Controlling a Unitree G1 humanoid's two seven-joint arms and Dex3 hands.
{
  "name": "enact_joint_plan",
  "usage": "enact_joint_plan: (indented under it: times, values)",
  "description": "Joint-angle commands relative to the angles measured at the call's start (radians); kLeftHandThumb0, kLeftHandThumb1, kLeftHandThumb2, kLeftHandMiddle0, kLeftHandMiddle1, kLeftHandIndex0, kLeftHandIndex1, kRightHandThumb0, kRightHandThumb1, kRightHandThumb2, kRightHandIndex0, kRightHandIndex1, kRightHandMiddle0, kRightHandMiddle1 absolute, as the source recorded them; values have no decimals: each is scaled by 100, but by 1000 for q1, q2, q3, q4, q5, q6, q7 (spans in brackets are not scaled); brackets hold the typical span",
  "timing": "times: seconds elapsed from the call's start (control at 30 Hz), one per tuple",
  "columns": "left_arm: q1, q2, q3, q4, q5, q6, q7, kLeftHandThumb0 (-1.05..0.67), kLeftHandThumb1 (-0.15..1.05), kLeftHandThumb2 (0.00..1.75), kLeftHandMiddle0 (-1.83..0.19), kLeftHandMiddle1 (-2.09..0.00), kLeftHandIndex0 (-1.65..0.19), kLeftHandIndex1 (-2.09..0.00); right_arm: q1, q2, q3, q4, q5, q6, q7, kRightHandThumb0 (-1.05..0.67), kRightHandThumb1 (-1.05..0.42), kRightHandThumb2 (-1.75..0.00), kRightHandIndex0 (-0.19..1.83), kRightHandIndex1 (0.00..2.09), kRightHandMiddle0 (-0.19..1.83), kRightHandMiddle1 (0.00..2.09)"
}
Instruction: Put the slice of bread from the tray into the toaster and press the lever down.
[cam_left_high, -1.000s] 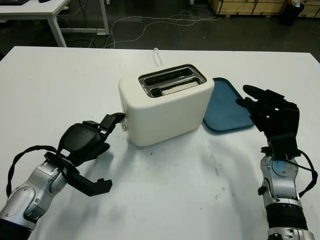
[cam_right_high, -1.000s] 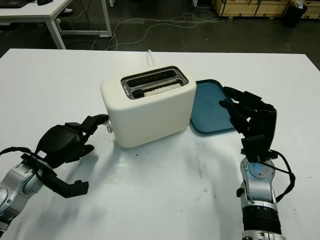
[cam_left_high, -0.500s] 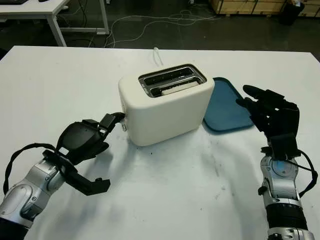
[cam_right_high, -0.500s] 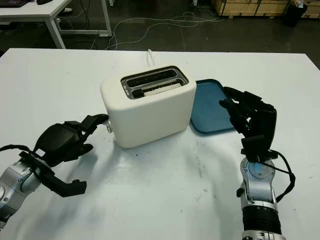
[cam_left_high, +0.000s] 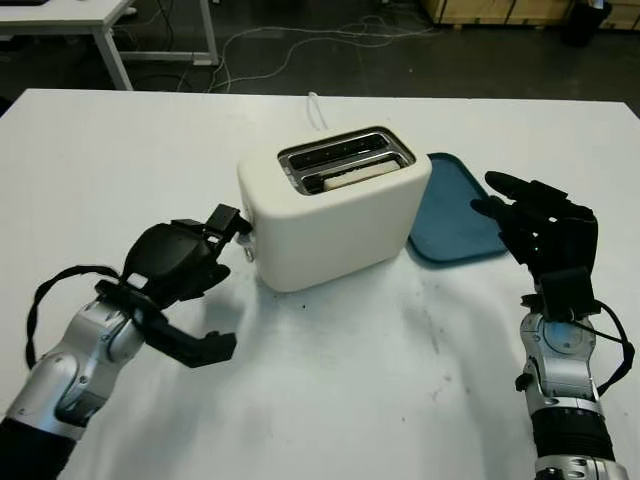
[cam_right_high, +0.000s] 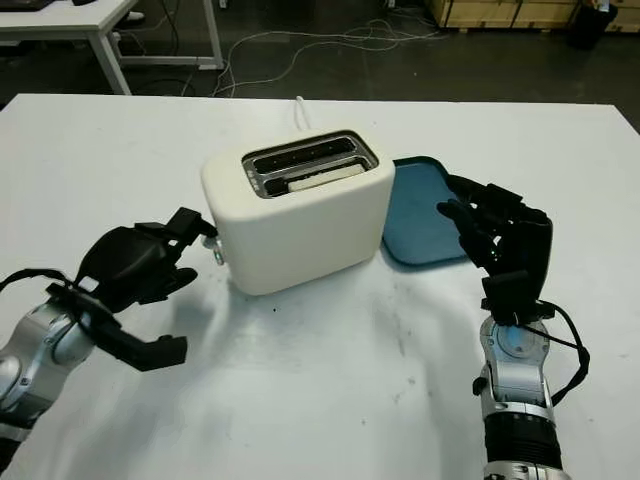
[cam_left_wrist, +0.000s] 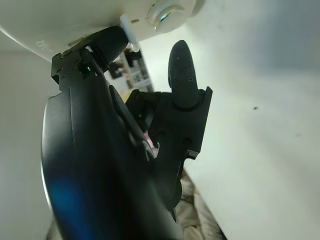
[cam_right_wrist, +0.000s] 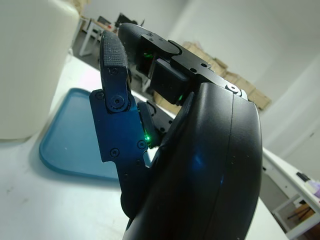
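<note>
The slice of bread (cam_left_high: 352, 178) stood on edge in the near slot of the toaster (cam_left_high: 335, 210), its long axis running along the slot. The left hand (cam_left_high: 185, 262) held nothing, one fingertip (cam_left_wrist: 111, 42) at the lever (cam_left_wrist: 127, 30). The right hand (cam_left_high: 540, 232) hung open beside the tray (cam_left_high: 455, 215) over the surface (cam_left_high: 360, 400).

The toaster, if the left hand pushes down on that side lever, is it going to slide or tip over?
Probably not tip: the toaster is wide, squat and flat on the table. It could slide slightly, since the tabletop looks smooth and nothing braces it. The left hand is at the lever end; the open right hand is raised beside the tray.
</note>
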Motion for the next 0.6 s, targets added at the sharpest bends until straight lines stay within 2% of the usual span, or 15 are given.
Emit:
enact_joint_plan:
  times: [0.0, 0.07, 0.1, 0.2, 0.23, 0.3, 0.37, 0.4, 0.5, 0.53, 0.57]
  values:
    - [37, -41, -128, 61, -8, 10, -166, -30, 92, 50, -78, -117, -71, -90, 16, 3, -5, -15, -2, -6, -7, -53, -92, -19, 119, 15, 112, 0]
    - [26, -36, -136, 63, -10, 21, -185, -31, 92, 53, -79, -86, -76, -63, 18, 2, -5, -16, -2, -2, -7, -53, -92, -19, 119, 15, 112, 0]
    - [22, -33, -139, 66, -10, 19, -186, -31, 92, 54, -86, -78, -82, -54, 18, 2, -6, -15, 2, -1, -4, -53, -92, -19, 119, 15, 112, 0]
    - [24, -35, -141, 62, -19, 32, -186, -31, 92, 54, -84, -92, -85, -53, 18, 1, -7, -15, 7, 4, -1, -53, -92, -19, 119, 16, 112, 0]
    - [26, -33, -144, 57, -20, 38, -193, -31, 92, 53, -78, -110, -84, -59, 18, 0, -7, -15, 4, 4, -3, -53, -92, -19, 119, 16, 112, 0]
    - [33, -32, -143, 51, -26, 48, -192, -30, 92, 52, -75, -119, -82, -67, 17, -1, -7, -12, 4, -1, -2, -54, -92, -19, 119, 16, 112, 0]
    - [38, -28, -143, 44, -25, 54, -189, -30, 92, 54, -71, -115, -75, -68, 16, -3, -7, -11, 2, -3, -3, -53, -92, -19, 118, 16, 112, 0]
    - [38, -25, -141, 41, -27, 52, -184, -29, 92, 55, -73, -122, -74, -74, 16, -3, -8, -11, 3, -2, -2, -54, -92, -19, 118, 16, 112, 0]
    - [31, -13, -133, 37, -13, 29, -143, -31, 92, 55, -70, -158, -67, -121, 16, -4, -8, -11, 0, 0, -3, -54, -92, -19, 118, 16, 112, 0]
    - [27, -13, -127, 35, -19, 33, -140, -30, 92, 55, -70, -167, -62, -139, 16, -5, -8, -10, 1, 0, -2, -54, -92, -19, 118, 16, 112, 0]
    - [23, -15, -122, 34, -23, 36, -137, -31, 92, 55, -69, -171, -60, -147, 15, -5, -8, -10, 5, 0, 1, -54, -92, -19, 118, 16, 112, 0]
